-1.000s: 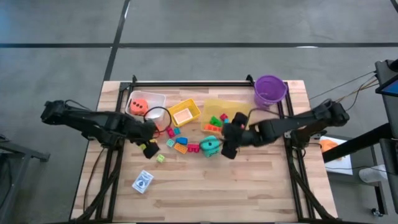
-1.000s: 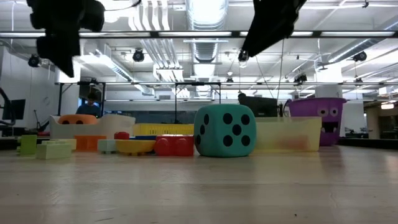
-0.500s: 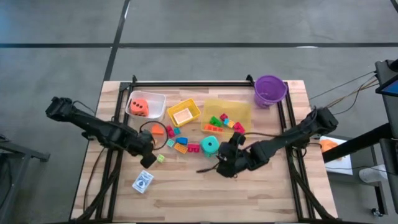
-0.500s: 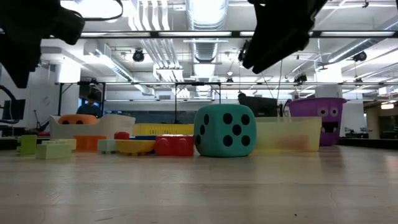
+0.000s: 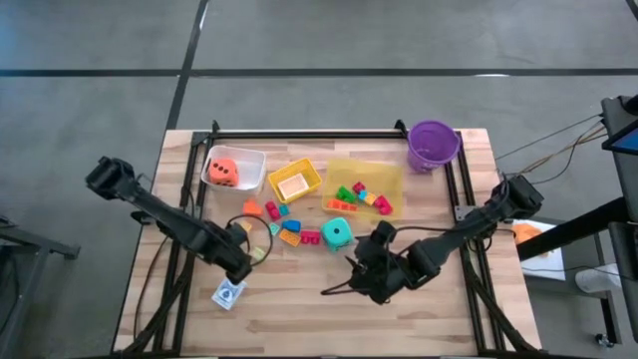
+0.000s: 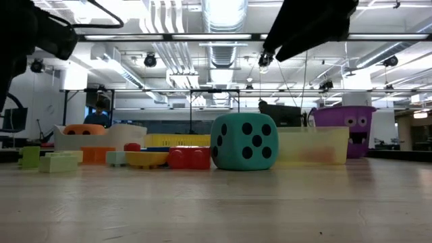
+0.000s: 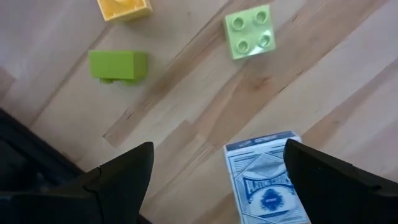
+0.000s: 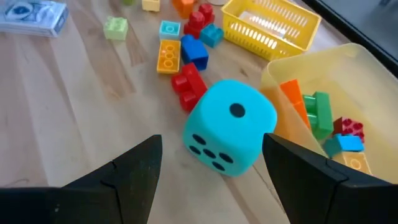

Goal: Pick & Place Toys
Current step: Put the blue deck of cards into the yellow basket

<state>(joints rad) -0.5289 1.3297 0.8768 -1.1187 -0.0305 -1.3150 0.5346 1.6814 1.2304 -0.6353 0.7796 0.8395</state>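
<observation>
Left hand (image 7: 214, 174) fingers apart above blue-white card box (image 7: 267, 183), right hand (image 8: 211, 165) fingers apart near teal die (image 8: 229, 127), both empty, over the bench (image 5: 299, 319)

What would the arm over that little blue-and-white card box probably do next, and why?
Probably lower the left gripper straight down onto the card box. Its fingers stand open with the box's end between them in the wrist view, and the box lies flat and alone on the table, so nothing blocks a descent. The right gripper hangs open near the teal die.
</observation>
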